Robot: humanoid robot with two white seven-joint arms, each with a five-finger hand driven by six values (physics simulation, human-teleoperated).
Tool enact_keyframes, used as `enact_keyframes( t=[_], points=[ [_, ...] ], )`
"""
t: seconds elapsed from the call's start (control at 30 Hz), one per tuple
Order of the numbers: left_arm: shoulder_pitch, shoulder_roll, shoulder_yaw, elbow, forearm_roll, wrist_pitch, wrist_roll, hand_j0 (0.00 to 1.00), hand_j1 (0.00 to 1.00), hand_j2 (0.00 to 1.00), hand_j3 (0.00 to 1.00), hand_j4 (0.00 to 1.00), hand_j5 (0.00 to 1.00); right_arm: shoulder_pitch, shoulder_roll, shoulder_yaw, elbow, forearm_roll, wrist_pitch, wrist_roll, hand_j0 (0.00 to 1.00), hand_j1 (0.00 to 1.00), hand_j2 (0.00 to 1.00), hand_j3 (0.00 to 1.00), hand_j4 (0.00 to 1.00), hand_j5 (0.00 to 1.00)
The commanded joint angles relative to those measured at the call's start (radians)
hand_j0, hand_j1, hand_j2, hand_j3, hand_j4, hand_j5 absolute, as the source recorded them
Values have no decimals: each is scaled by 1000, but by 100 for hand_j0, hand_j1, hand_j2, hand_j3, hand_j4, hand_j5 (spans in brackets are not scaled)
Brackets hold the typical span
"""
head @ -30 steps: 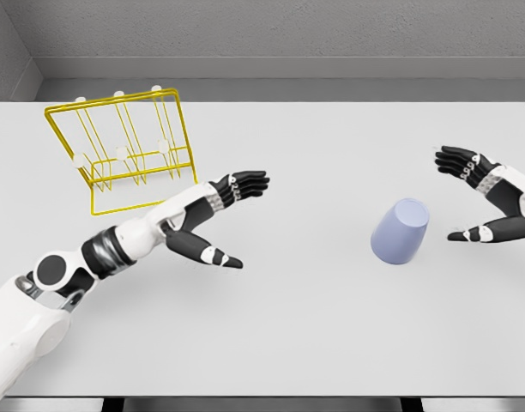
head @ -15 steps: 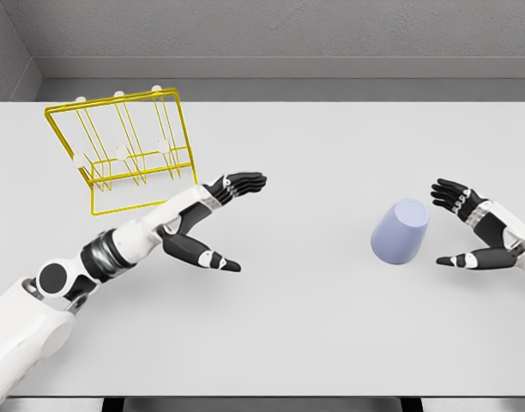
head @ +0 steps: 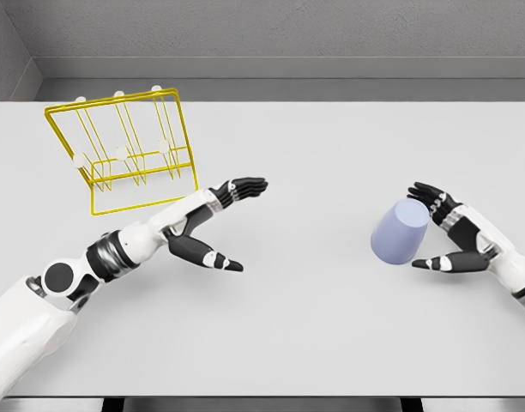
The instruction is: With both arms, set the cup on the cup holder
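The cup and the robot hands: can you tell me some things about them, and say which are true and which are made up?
1. The cup is light purple. True.
2. The cup already hangs on the yellow cup holder. False: it sits on the table, far to the right of the holder.
3. The right hand is beside the cup with its fingers spread. True.
4. The left hand is gripping the cup. False: it is open, holds nothing, and is near the holder.
5. The cup holder lies flat on its side. False: it stands up at the table's back left.
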Motion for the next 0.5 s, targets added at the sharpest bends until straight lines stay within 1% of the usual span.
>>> enact_keyframes(
  t=[0.0,0.03,0.07,0.1,0.13,0.17,0.23,0.27,0.3,0.33,0.47],
  points=[
    [0,0,-1,4,7,0,10,100,100,100,100,100,100,0,15,4,-2,-4,1,0,100,100,100,100,100,100],
    [0,0,-1,2,13,6,9,100,100,100,100,100,100,0,15,4,-2,-2,1,0,100,100,100,100,100,100],
    [2,-2,-3,2,69,46,9,100,100,100,100,100,100,-2,16,4,-3,-2,1,0,100,100,100,100,100,100],
    [0,-2,-4,2,83,63,9,100,100,100,100,100,100,-2,21,5,-3,-2,1,0,100,100,100,100,100,100],
    [0,1,-32,6,83,61,9,100,100,100,100,100,100,-3,35,12,-3,-2,1,0,100,100,100,100,100,100],
    [-2,3,-42,6,80,61,9,100,100,100,100,100,100,-3,36,16,-3,-2,1,0,100,100,100,100,100,100],
    [-12,3,-47,25,76,91,13,100,100,100,100,100,100,-6,38,21,-3,-2,1,0,100,100,100,100,100,100],
    [-15,4,-53,27,65,160,15,100,100,100,100,100,100,-6,38,21,-2,-2,1,0,100,100,100,100,100,100],
    [-21,4,-53,27,31,187,18,100,100,100,100,100,100,-6,39,22,-2,-2,1,0,100,100,100,100,100,100],
    [-23,3,-53,26,21,187,18,100,100,100,100,100,100,-8,47,22,0,-2,1,0,100,100,100,100,100,100],
    [-25,4,-45,27,21,229,16,100,100,100,100,100,100,-21,56,22,6,12,1,0,100,100,100,100,100,100]
  ],
)
